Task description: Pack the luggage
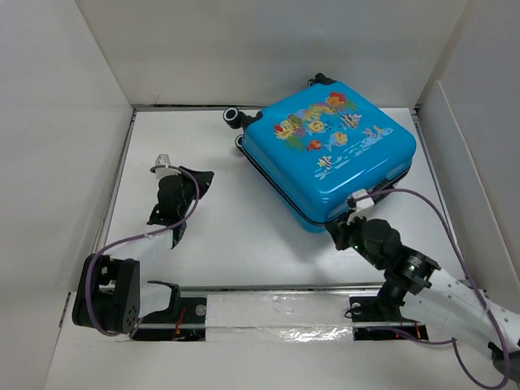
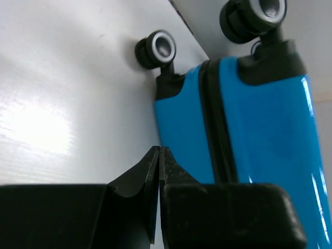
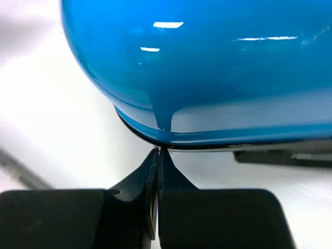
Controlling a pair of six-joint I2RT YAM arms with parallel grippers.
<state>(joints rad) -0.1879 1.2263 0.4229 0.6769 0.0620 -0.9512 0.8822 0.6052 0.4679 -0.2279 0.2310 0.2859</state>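
The luggage [image 1: 333, 150] is a bright-blue hard-shell suitcase with a fish print. It lies flat and closed at the back right of the white table, its black wheels [image 1: 233, 115] pointing left. My left gripper [image 1: 199, 180] is shut and empty, left of the suitcase and apart from it. In the left wrist view its tips [image 2: 159, 150] point at the suitcase's wheeled end [image 2: 259, 129]. My right gripper [image 1: 333, 226] is shut at the suitcase's near corner. In the right wrist view its tips [image 3: 158, 151] touch the black seam under the blue shell [image 3: 207, 62]. No folded clothes are in view.
White walls [image 1: 65, 146] enclose the table on the left, back and right. A metal rail with clear tape [image 1: 268, 313] runs along the near edge between the arm bases. The right arm's cable [image 1: 443, 219] loops beside the suitcase's near right side.
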